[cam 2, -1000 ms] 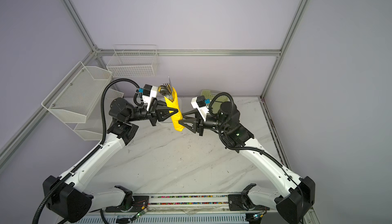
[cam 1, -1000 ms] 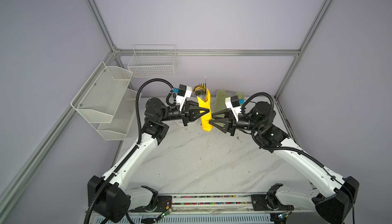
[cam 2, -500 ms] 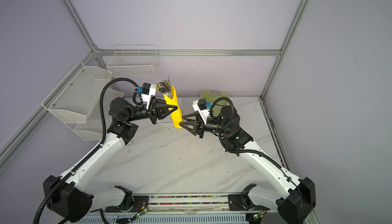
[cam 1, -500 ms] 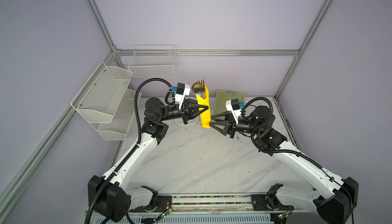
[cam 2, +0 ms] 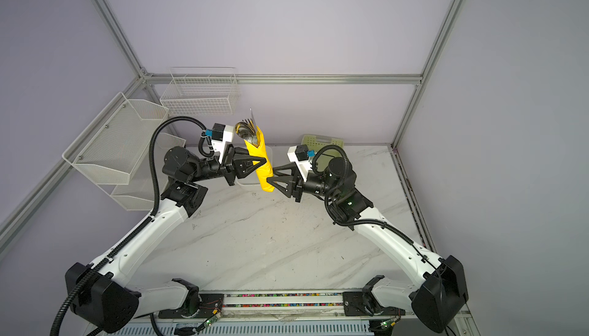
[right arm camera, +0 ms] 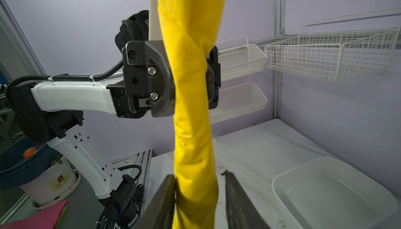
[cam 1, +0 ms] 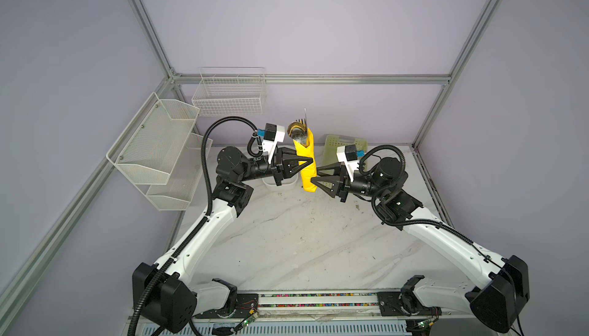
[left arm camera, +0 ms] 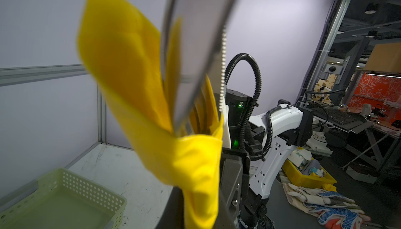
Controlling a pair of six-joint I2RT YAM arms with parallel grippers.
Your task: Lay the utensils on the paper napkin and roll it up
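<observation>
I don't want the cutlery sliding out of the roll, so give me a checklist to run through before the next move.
1. Left gripper clamped on the paper napkin roll: ok.
2. Utensils inside the roll, heads poking out the top: ok.
3. Right gripper closed on the lower roll: not ok. Its jaws straddle the roll, touching on one side with a gap on the other.
4. Bottom end of the roll folded shut: cannot tell.
5. Roll upright and lifted off the table: ok.
</observation>
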